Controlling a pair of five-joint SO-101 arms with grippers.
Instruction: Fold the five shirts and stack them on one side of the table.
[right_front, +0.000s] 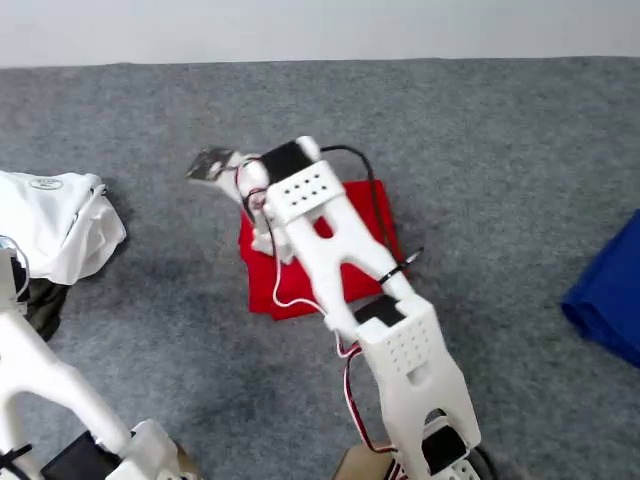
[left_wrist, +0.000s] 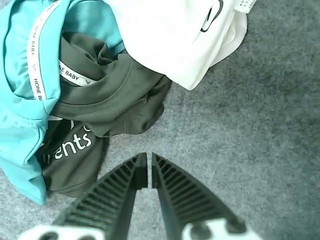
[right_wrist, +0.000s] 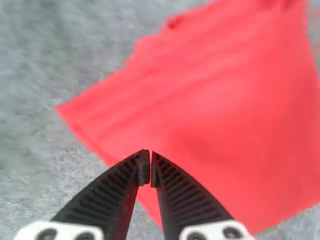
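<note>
Plainly, white lettering (left_wrist: 70, 145) on dark shirt (left_wrist: 112, 95) beside teal shirt (left_wrist: 19, 125)

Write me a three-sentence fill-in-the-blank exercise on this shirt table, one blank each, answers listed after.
1. The right gripper hangs over the middle shirt, whose colour is ____.
2. The left gripper, near the pile of unfolded shirts, has its jaws ____.
3. The blue shirt lies at the high view's ____ edge.

Missing words: red; shut; right.
</note>
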